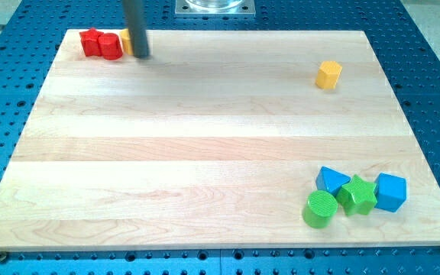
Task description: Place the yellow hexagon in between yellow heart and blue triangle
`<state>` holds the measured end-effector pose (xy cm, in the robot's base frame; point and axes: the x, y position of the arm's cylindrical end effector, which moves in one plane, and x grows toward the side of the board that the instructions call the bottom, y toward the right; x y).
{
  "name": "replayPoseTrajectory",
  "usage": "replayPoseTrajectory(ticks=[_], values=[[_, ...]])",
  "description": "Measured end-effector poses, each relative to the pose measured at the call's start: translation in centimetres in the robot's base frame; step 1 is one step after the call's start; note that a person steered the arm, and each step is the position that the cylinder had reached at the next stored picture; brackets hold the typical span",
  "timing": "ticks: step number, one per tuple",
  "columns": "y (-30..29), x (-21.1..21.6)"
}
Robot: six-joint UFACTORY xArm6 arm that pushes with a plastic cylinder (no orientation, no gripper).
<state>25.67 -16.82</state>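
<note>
The yellow hexagon [328,74] sits alone near the view's top right of the wooden board [205,153]. A yellow block [127,42], probably the yellow heart, shows at the top left, partly hidden behind my rod. The blue triangle [330,179] lies at the bottom right, touching a green star [357,195]. My tip [141,56] rests on the board just right of the hidden yellow block, far left of the hexagon.
Two red blocks [100,44] sit side by side at the top left corner, touching the yellow block. A green cylinder [320,208] and a blue cube [390,192] flank the green star at the bottom right.
</note>
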Motion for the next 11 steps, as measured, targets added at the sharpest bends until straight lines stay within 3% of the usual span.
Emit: replayPoseTrajectory(ticks=[1,3,4,5,7,8,9,10,11], values=[[4.0,-0.1],[25.2,-0.7],[39.1,-0.3],[45.0,5.8],[28.7,6.4],[36.5,5.9],[33.7,11.4],[22.9,10.9],[23.1,11.9]])
